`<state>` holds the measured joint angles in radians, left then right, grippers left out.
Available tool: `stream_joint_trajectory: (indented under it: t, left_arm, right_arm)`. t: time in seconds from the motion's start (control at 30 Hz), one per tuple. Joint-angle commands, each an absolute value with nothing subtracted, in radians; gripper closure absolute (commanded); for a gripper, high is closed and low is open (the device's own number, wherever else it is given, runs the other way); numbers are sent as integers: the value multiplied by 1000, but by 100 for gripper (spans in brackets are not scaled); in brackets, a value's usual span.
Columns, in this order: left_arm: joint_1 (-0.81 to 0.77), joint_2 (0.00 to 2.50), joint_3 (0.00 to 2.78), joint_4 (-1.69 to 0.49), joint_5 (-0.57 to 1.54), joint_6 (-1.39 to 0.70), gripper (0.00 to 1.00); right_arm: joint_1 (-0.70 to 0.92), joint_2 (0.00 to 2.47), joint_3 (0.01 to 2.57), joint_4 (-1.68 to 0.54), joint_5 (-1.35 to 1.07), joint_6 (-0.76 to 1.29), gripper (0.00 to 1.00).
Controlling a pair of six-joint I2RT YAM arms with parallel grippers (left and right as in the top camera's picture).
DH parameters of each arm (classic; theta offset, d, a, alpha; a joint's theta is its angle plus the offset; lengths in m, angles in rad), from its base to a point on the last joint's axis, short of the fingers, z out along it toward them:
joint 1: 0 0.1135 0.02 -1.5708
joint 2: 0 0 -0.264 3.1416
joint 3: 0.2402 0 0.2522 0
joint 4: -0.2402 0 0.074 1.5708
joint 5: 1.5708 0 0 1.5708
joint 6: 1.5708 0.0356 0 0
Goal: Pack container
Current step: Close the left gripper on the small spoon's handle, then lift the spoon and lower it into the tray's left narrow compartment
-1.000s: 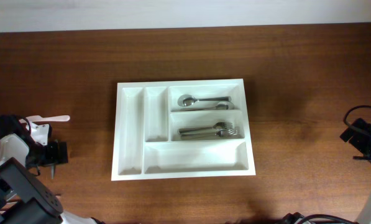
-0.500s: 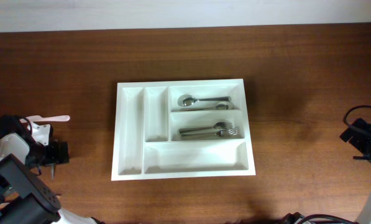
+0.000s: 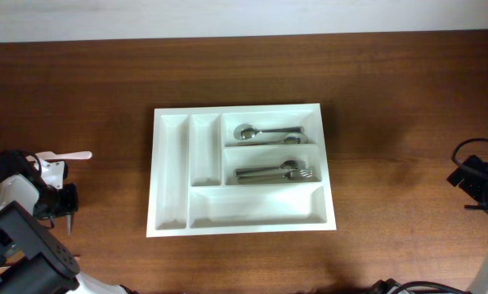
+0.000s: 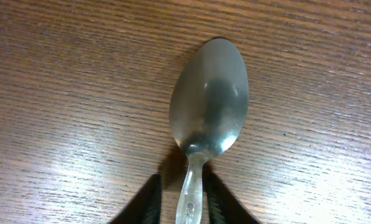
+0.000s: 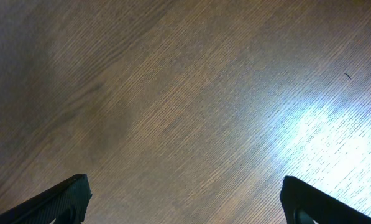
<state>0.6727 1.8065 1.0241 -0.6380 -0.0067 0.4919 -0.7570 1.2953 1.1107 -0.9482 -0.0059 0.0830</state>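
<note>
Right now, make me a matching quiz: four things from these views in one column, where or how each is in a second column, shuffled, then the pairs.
1. loose spoon
2. packed spoon
3. forks
4. right gripper

A. middle wide compartment of the container
B. open above the table
C. handle between the fingers of the left gripper
D. top wide compartment

Pairs: 1-C, 2-D, 3-A, 4-B

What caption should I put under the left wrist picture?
Left gripper closing on a metal spoon's handle over the wooden table.
</note>
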Motion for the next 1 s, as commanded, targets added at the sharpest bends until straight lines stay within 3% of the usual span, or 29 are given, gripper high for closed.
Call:
stream_joint_trajectory:
  t: [0.0, 0.37, 0.67, 0.97]
  left_arm:
    - [677, 1834, 1014, -635, -22, 493, 81]
    - [677, 1834, 1014, -635, -21, 493, 98]
    - [674, 1834, 1062, -648, 45, 482, 98]
    - [589, 1827, 1291, -791, 149, 460, 98]
  right_arm:
    - [-762, 1298, 1111, -945, -12, 93, 1]
    - [-762, 1298, 1111, -945, -12, 93, 1]
    - [-762, 1298, 1111, -945, -12, 94, 1]
    - [-762, 1298, 1111, -945, -12, 93, 1]
